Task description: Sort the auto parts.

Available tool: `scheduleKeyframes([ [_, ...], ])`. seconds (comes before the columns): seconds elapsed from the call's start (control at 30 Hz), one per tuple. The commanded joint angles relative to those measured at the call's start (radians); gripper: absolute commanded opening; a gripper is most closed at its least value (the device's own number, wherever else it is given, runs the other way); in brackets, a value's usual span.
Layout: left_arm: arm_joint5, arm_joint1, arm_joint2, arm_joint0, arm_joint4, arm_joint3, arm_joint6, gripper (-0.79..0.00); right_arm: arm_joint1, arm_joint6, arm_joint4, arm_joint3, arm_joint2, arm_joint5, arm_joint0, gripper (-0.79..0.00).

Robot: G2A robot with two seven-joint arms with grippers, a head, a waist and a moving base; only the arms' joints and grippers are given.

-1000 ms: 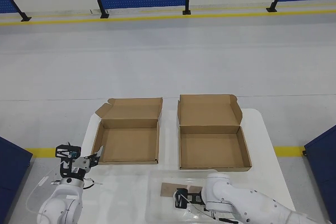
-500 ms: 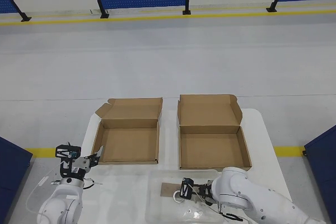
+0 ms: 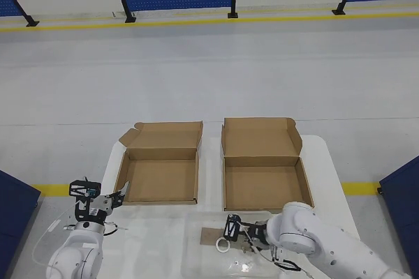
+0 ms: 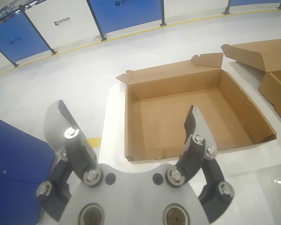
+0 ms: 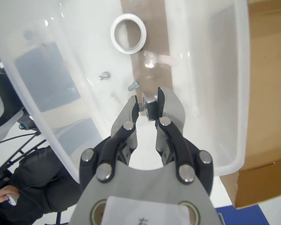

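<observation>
Grips a small metal block [image 5: 150, 108] with the right gripper [image 5: 146, 105], jaws clamped on its two sides, within the walls of the clear bin [image 5: 240, 71] at the counter's [image 3: 211, 167] near edge. Farther along the bin floor: a white ring [image 5: 128, 33] lying flat over a brown strip [image 5: 142, 8], and two loose bolts [image 5: 104, 75] near each other just beside that strip, all apart from the block. Holds the left gripper [image 4: 126, 108] by the counter's left edge, jaws wide apart, pointed toward the left cardboard box [image 4: 178, 118]. Toward the far edge, side by side: that box and the right cardboard box [image 3: 265, 185], lids folded back, open upward.
</observation>
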Motion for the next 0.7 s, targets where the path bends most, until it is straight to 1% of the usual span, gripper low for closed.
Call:
scheduleKeyframes([
  [0.0, 0.0, 0.0, 0.0, 0.0, 0.0, 0.0, 0.0, 0.0, 0.009, -0.014, 0.038, -0.003, 0.035, -0.018, -0.012, -0.785],
  [0.23, 0.0, 0.0, 0.0, 0.0, 0.0, 0.0, 0.0, 0.0, 0.05, -0.127, 0.203, -0.008, 0.197, -0.104, -0.103, -0.785],
  [0.4, 0.0, 0.0, 0.0, 0.0, 0.0, 0.0, 0.0, 0.0, 0.076, -0.204, 0.341, 0.017, 0.304, -0.202, -0.172, -0.785],
  [0.67, 0.0, 0.0, 0.0, 0.0, 0.0, 0.0, 0.0, 0.0, 0.095, -0.28, 0.492, 0.056, 0.379, -0.342, -0.243, -0.785],
])
